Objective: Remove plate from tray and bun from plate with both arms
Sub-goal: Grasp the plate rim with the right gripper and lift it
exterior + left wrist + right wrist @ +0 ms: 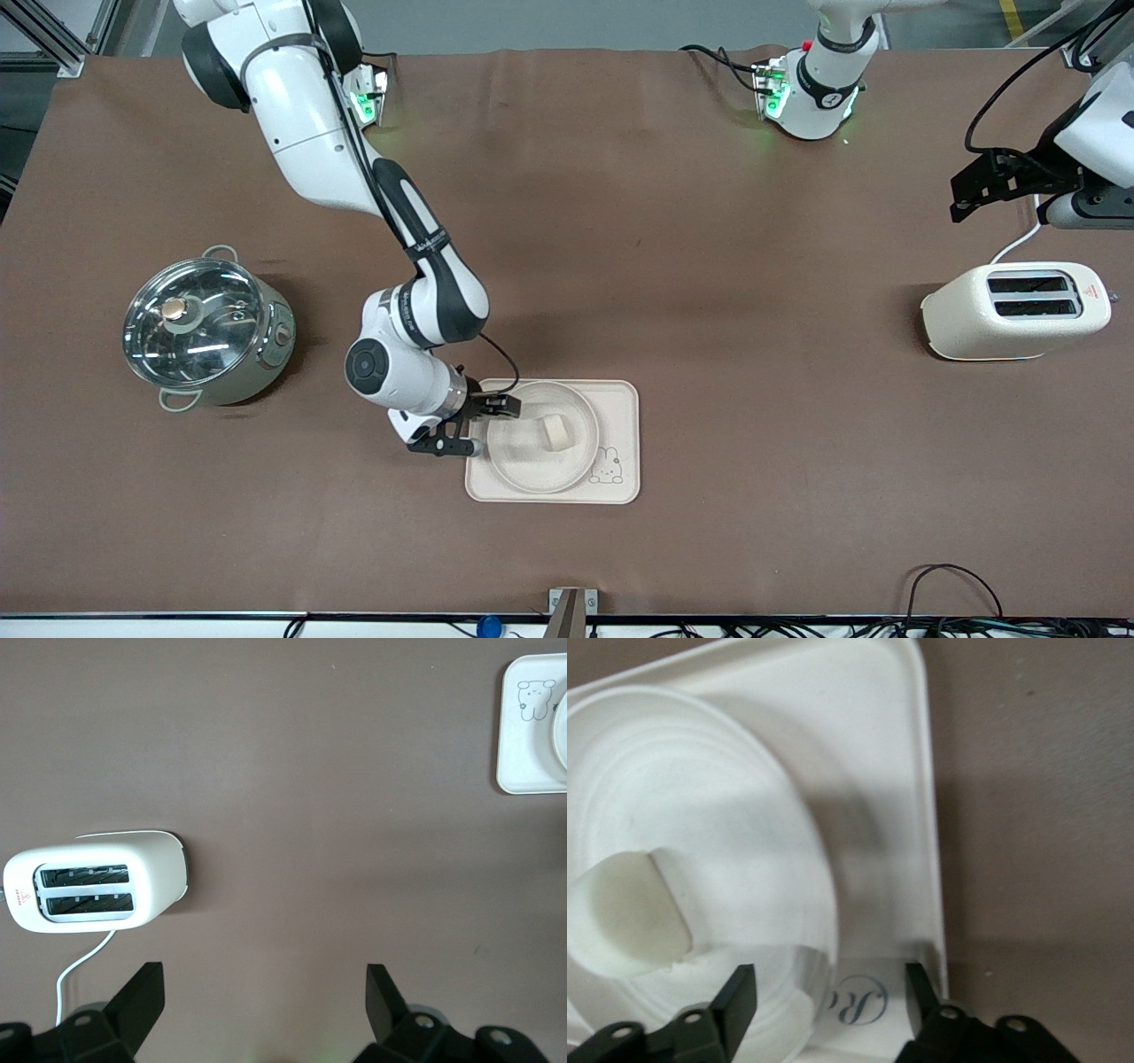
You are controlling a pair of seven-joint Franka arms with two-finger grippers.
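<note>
The round cream plate point(532, 462) lies on the rectangular rabbit tray point(620, 399), in the table's middle, near the front camera. The pale bun point(557, 431) lies in the plate. My right gripper point(485, 426) is open and low at the plate's edge toward the right arm's end. In the right wrist view, this gripper point(830, 979) straddles the rim of the plate point(700, 797): one finger is over the plate and one is over the tray point(868, 744). The bun point(629, 912) lies just past the fingers. My left gripper point(970, 190) waits open and empty point(263, 988) above the table beside the toaster.
A cream toaster point(1019, 310) with a white cord stands at the left arm's end; it also shows in the left wrist view point(93, 881). A steel pot with a glass lid point(208, 328) stands at the right arm's end. The tray's corner point(523, 744) shows in the left wrist view.
</note>
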